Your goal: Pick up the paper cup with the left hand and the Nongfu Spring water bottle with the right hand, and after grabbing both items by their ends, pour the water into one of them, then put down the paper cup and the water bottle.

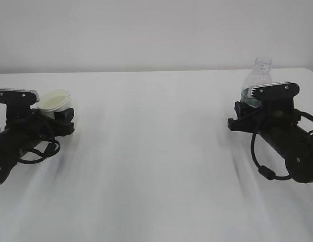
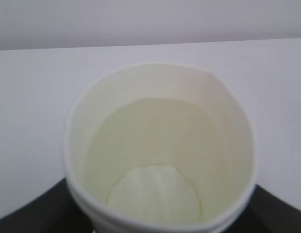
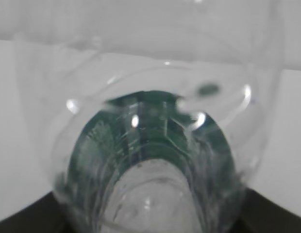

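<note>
Currently the left hand (image 1: 54,117) is holding the small off-white tapered paper cup (image 1: 54,102) in its jaws at nine o'clock on the white surface (image 1: 156,151); well apart at three o'clock, the right hand (image 1: 241,115) is clamping the upright clear ribbed Nongfu Spring water bottle (image 1: 258,76), its neck pointing to twelve.

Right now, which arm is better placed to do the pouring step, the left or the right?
The right, probably. The right hand is around the Nongfu Spring water bottle, standing upright with its neck open. The left hand holds the paper cup, which should only receive. They are far apart, so both must move inward first.
</note>
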